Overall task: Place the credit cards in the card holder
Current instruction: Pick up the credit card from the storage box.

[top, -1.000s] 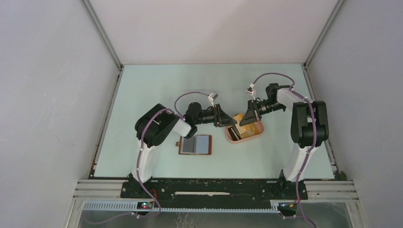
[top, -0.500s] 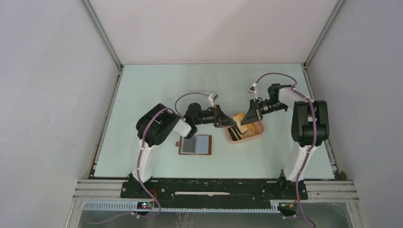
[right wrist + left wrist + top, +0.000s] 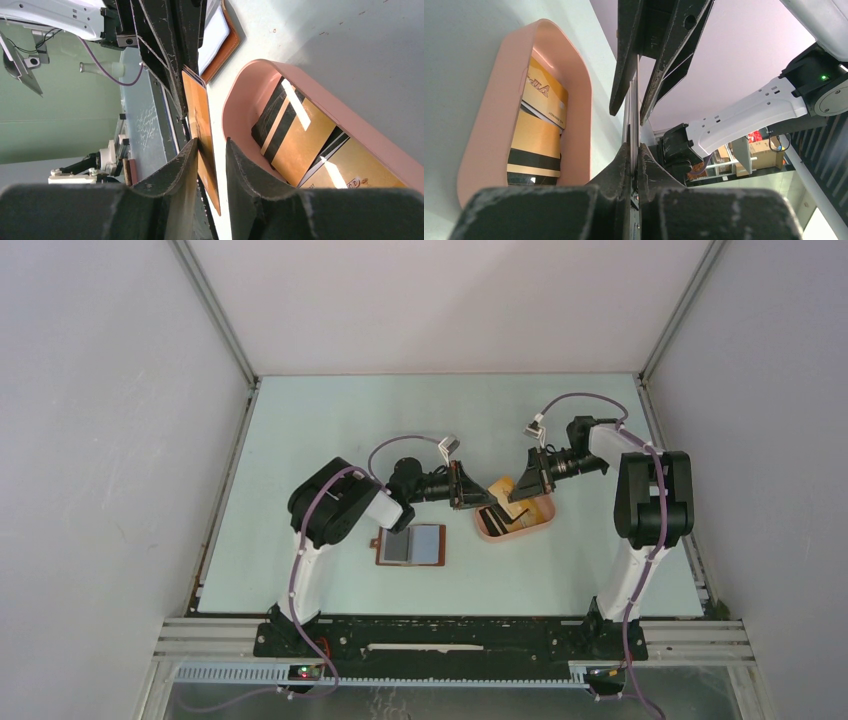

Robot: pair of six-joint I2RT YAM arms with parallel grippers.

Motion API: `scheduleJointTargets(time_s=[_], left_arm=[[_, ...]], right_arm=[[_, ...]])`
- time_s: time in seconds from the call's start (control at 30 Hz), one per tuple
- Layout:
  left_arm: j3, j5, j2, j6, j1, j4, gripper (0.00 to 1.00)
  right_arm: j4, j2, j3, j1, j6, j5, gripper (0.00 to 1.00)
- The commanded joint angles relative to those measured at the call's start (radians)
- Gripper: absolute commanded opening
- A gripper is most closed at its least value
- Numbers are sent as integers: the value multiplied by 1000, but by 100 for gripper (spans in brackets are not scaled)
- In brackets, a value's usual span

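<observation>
The pale green worktop carries everything. Above it the left hand and right hand meet tip to tip over the left end of the pink tray. The card holder lies open near the tray, to its left. Tan and black credit cards lie in the tray. A thin stack of cards is held flat, clamped by the left hand, with the right hand's fingers apart around it.

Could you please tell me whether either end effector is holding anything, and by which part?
The left end effector pinches a thin stack of cards, held flat, by one end. The right end effector straddles the opposite end with its jaws open, not gripping.
</observation>
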Motion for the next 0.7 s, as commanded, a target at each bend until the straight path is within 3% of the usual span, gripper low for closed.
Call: scheduleJointTargets(time_s=[0.0, 0.27, 0.67], left_arm=[[41, 31, 11, -10, 4, 58, 2], [50, 36, 18, -15, 5, 53, 2], [57, 20, 33, -20, 9, 36, 5]], right_arm=[[9, 10, 30, -5, -13, -10, 35], [11, 12, 29, -37, -7, -15, 30], [16, 19, 29, -43, 2, -12, 12]])
